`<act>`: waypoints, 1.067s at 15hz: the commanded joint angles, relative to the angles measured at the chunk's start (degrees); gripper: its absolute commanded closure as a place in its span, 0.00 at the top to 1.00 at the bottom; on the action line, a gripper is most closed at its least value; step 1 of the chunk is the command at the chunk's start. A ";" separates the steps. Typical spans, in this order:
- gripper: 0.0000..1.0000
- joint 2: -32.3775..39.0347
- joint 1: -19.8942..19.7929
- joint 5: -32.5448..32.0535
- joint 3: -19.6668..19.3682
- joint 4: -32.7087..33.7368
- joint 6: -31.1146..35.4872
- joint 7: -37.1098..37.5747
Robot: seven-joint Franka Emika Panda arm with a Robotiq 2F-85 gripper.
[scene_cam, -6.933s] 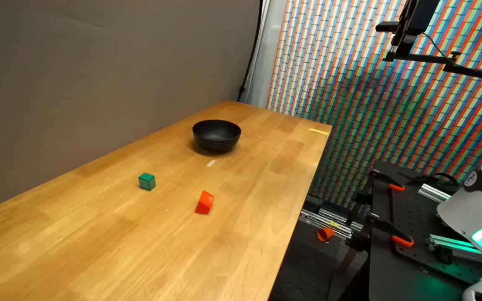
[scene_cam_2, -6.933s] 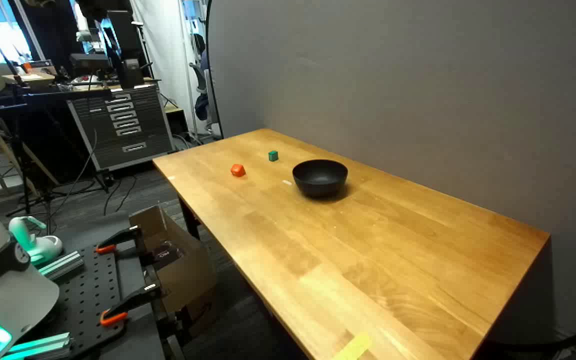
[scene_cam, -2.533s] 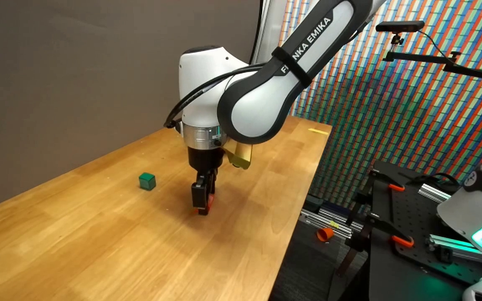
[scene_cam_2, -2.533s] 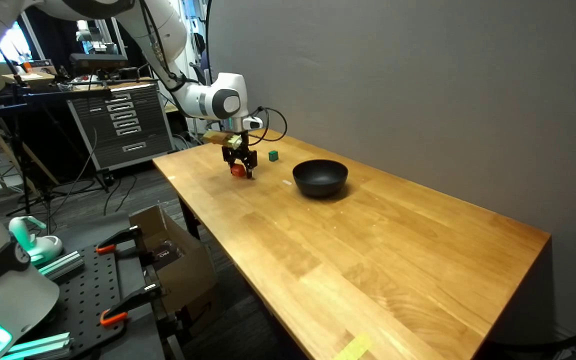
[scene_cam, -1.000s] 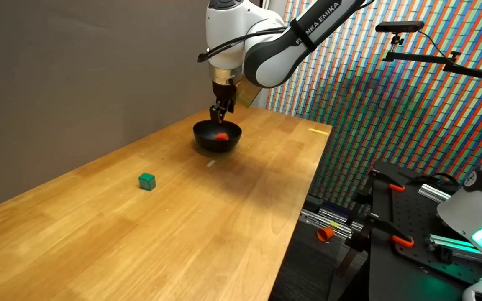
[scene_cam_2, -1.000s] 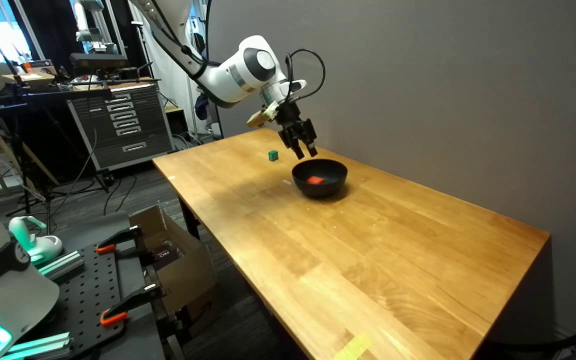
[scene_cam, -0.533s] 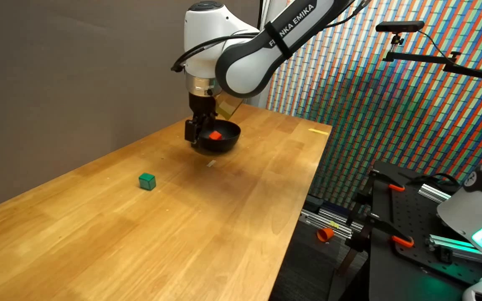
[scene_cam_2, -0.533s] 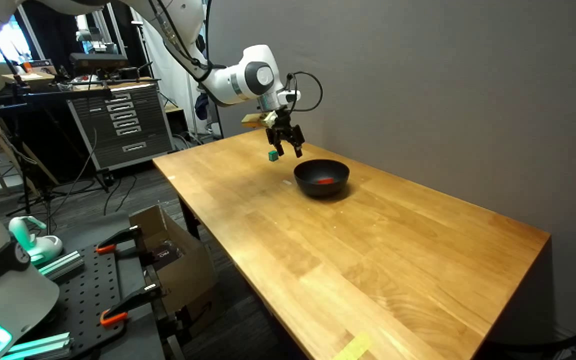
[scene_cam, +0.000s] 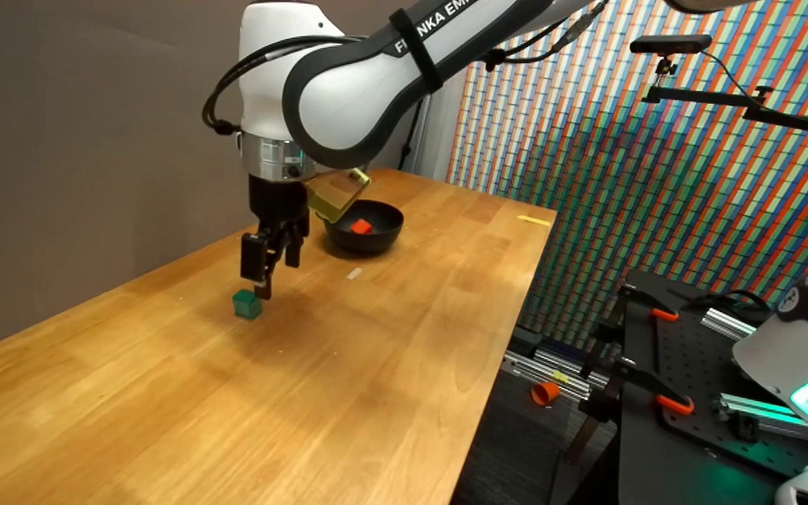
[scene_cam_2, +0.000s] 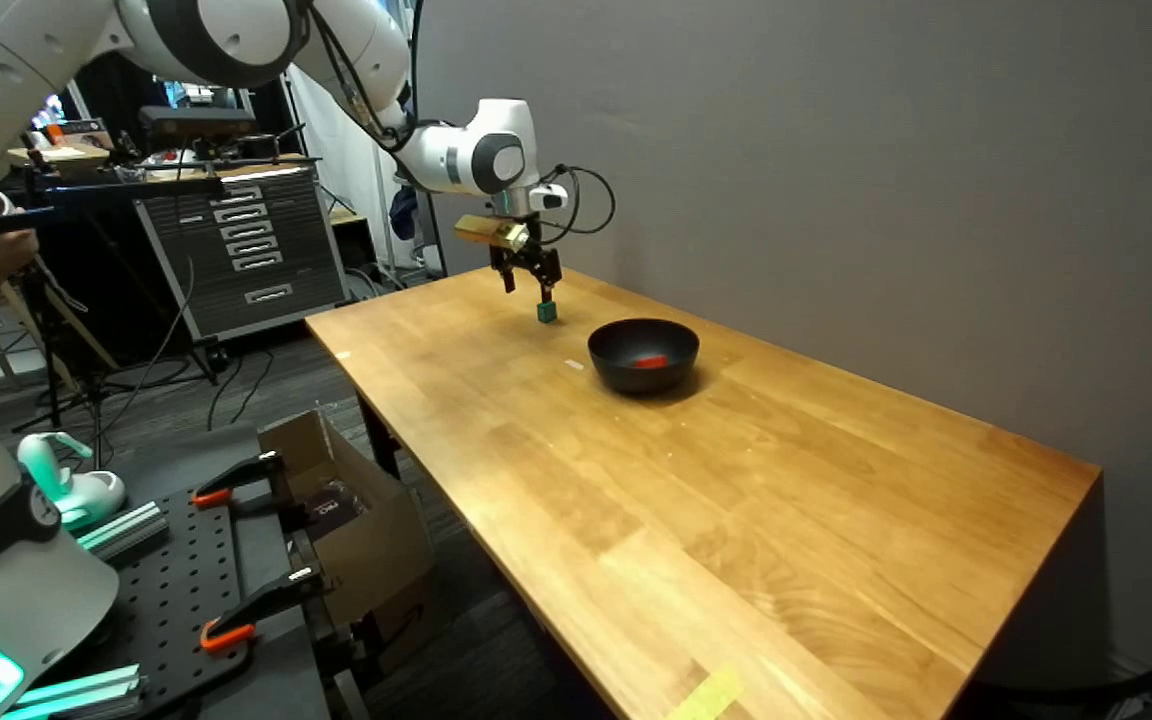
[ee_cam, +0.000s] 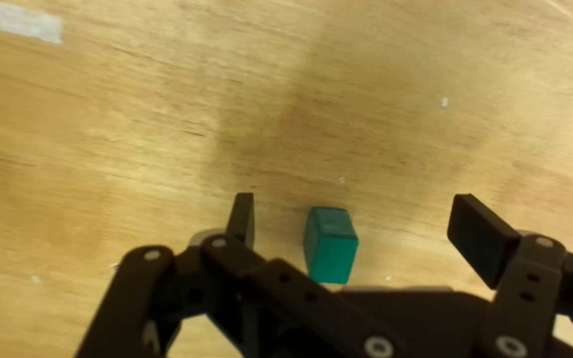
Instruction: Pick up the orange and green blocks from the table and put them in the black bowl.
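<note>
Orange block (scene_cam: pixel 361 226) inside black bowl (scene_cam: pixel 367 245); green block (ee_cam: pixel 333 248) outside (near tool (scene_cam_2: pixel 528 290)).

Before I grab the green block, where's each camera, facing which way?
Exterior view: raised, looking along the table toward the striped wall; arm, gripper and base (right edge) show.
Exterior view: raised, looking along the table toward the drawer cabinet; arm, gripper and base (left edge) show.
Wrist view: on the arm above the gripper, facing down at the green block; open gripper shows.
Both exterior views, seemingly at opposite ends, share the black bowl, orange block inside.
</note>
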 commanded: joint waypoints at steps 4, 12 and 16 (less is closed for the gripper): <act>1.00 13.12 4.03 0.17 -1.39 18.69 -7.02 -3.64; 0.58 21.13 8.01 -4.93 -6.81 30.44 -7.25 -3.04; 0.27 21.38 9.40 -6.92 -9.41 32.04 -7.28 -1.97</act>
